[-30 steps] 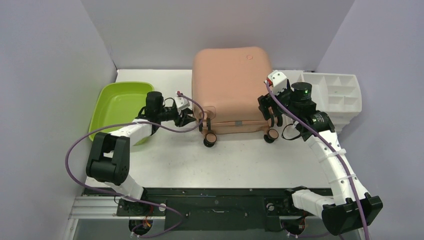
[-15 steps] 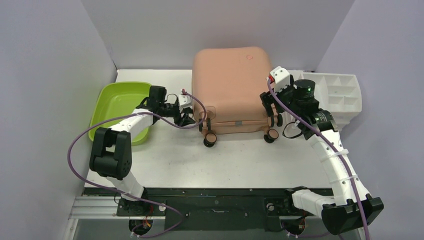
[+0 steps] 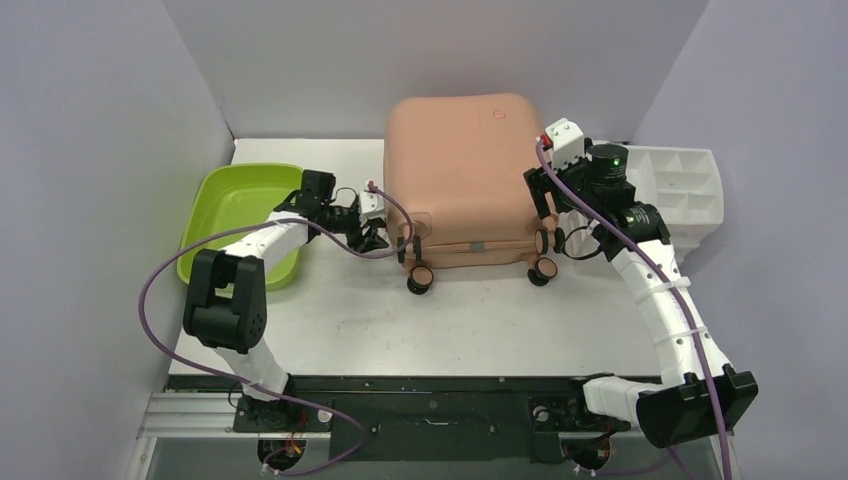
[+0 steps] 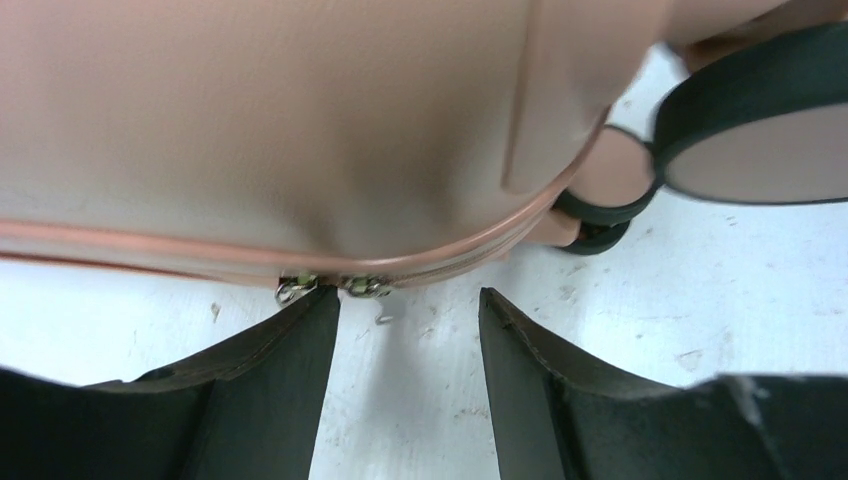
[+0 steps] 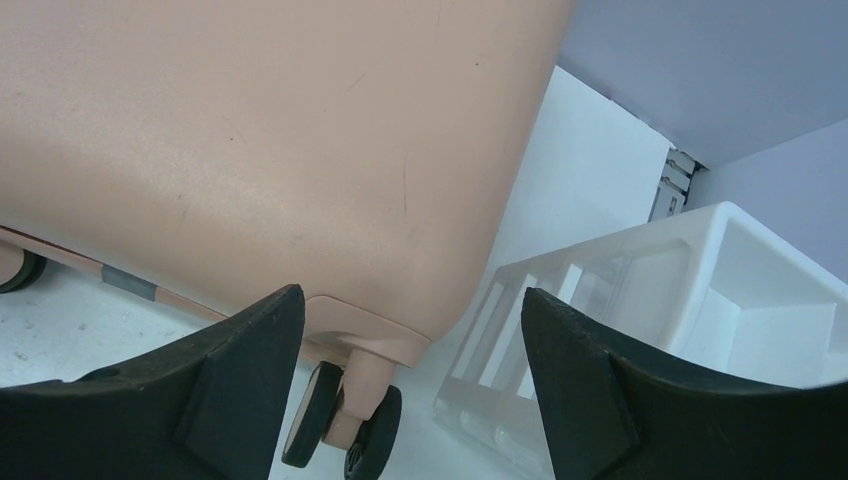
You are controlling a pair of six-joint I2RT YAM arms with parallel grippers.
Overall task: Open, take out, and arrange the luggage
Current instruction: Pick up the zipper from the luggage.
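1. We see the suitcase [image 3: 460, 170] lying flat and shut at the back middle of the table [image 3: 450, 320]. Its wheels point toward the arms, and its round logo [image 3: 498, 114] sits near the far right corner of the shell.
2. The green tub [image 3: 235, 215] stands left of the suitcase, apart from it. The white organizer [image 3: 685, 190] stands to the right, by the wall.
3. The left gripper [image 3: 380, 238] sits low at the suitcase's near left corner, between tub and suitcase.
4. In the left wrist view, we find the left gripper [image 4: 408, 300] with its fingers [image 4: 290, 370] spread. Only bare table [image 4: 420, 400] lies between them, so it grips nothing.
5. Two metal zipper pulls [image 4: 330, 288] hang from the suitcase [image 4: 280, 130] seam, right at the tip of the finger on the left of that view. We cannot tell whether it touches them.
6. A black-rimmed wheel [image 4: 760, 130] fills the upper right of that view, with another tucked under the shell behind it.
7. The right gripper [image 3: 545, 215] stands at the suitcase's right side near its near corner, between suitcase and organizer.
8. In the right wrist view, the right gripper [image 5: 410, 300] has its fingers [image 5: 580, 400] spread wide and pinches nothing.
9. Beyond the gap we see the suitcase [image 5: 250, 130] corner with its twin caster [image 5: 345, 430] above the table. The organizer [image 5: 700, 300] lies just beside that corner.
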